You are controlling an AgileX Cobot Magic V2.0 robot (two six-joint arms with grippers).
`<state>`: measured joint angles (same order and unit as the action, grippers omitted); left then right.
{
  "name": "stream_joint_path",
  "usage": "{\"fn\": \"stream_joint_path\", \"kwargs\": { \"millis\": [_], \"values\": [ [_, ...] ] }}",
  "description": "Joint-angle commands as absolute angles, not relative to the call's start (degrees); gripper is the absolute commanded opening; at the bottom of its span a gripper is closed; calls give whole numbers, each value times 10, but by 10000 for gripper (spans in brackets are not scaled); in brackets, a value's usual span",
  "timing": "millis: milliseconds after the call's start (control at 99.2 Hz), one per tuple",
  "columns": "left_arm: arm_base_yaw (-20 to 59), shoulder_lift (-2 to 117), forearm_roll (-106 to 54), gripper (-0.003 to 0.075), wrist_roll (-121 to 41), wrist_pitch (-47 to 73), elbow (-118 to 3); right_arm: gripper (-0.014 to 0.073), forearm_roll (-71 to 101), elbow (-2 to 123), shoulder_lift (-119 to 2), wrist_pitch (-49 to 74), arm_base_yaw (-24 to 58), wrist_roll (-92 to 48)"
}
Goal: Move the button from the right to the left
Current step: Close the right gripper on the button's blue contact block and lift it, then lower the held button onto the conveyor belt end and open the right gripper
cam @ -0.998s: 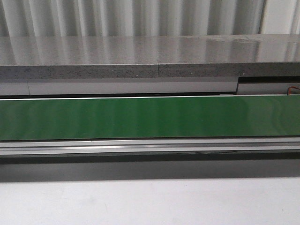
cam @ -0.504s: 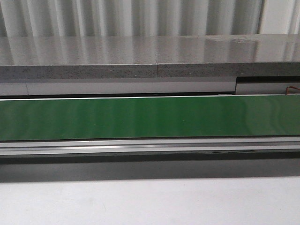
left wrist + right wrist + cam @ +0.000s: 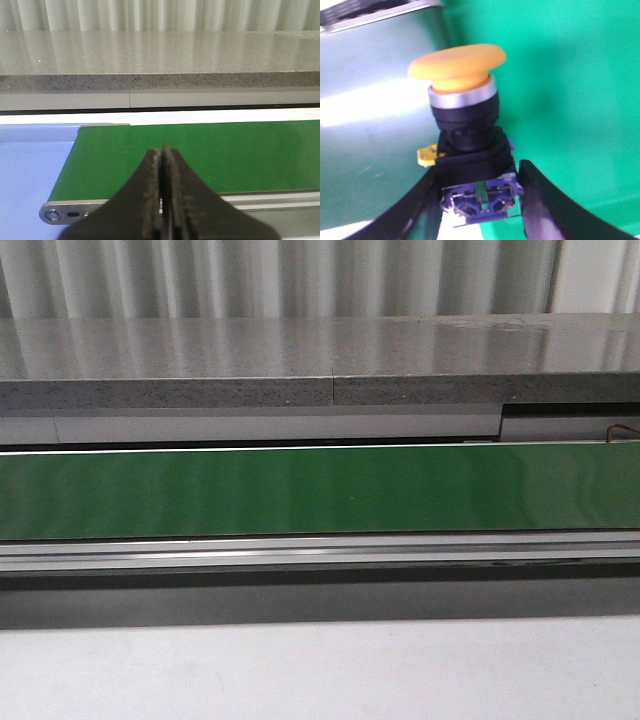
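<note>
In the right wrist view the right gripper has its two dark fingers set either side of the button, pressing against the black block at its base, so I judge it to be gripping the button there. The button stands upright over the green belt, yellow cap on top, a silver ring under the cap, then a black collar, with the blue-and-black terminal block lowest, between the fingers. Whether its base touches the belt cannot be told.

The button looks like hard plastic and metal: stiff, light, not fragile. The blocky body gives flat faces for the fingers, a surer hold than the round collar or the domed cap, which would likely slip. The small yellow tab beside the block and the terminals underneath are best kept clear of the fingers.

In the left wrist view the left gripper has its fingers pressed together with nothing between them, poised above the near edge of the belt, close to the belt's end and the blue surface beside it.

Farther off, the front view shows only the belt, its metal rail and the grey counter behind; neither arm nor button appears there.
</note>
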<state>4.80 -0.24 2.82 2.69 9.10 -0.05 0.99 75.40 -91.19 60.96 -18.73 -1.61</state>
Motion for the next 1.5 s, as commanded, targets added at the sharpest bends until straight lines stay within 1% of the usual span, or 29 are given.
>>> {"fn": "stream_joint_path", "kwargs": {
  "millis": [0, 192, 383, 605, 685, 746, 776, 806, 827, 847, 897, 938, 1109, 1169, 1220, 1341, 1361, 1411, 1492],
  "values": [
    [48, -23, 24, -20, 33, 46, 13, 124, 15, 769, -888, 612, -167, -14],
    [48, -23, 24, -20, 33, 46, 13, 124, 25, 747, -903, 592, -137, -11],
    [48, -23, 24, -20, 33, 46, 13, 124, 41, 741, -938, 593, -137, -4],
    [48, -23, 24, -20, 33, 46, 13, 131, 48, 741, -944, 580, -137, 0],
    [48, -23, 24, -20, 33, 46, 13, 195, 50, 741, -944, 580, -137, 0],
    [48, -23, 24, -20, 33, 46, 13, 297, 53, 741, -944, 579, -137, 0],
    [48, -23, 24, -20, 33, 46, 13, 366, 53, 741, -944, 577, -137, 0],
    [48, -23, 24, -20, 33, 46, 13, 408, 54, 741, -944, 575, -137, 0],
    [48, -23, 24, -20, 33, 46, 13, 461, 55, 741, -944, 575, -137, 0],
    [48, -23, 24, -20, 33, 46, 13, 496, 56, 741, -944, 573, -137, 0],
    [48, -23, 24, -20, 33, 46, 13, 551, 58, 741, -943, 569, -137, 0],
    [48, -23, 24, -20, 33, 46, 13, 564, 62, 741, -941, 566, -137, 0],
    [48, -23, 24, -20, 33, 46, 13, 559, 73, 741, -911, 548, -129, -9],
    [48, -23, 24, -20, 33, 46, 13, 527, 73, 741, -895, 547, -121, -11],
    [48, -23, 24, -20, 33, 46, 13, 454, 73, 741, -880, 547, -110, -11],
    [48, -23, 24, -20, 33, 46, 13, 188, 73, 741, -851, 555, -74, -14],
    [48, -23, 24, -20, 33, 46, 13, 161, 73, 741, -846, 556, -67, -16],
    [48, -23, 24, -20, 33, 46, 13, 62, 73, 740, -834, 558, -51, -23],
    [48, -23, 24, -20, 33, 46, 13, -46, 73, 733, -811, 550, -29, -25]
  ]
}}
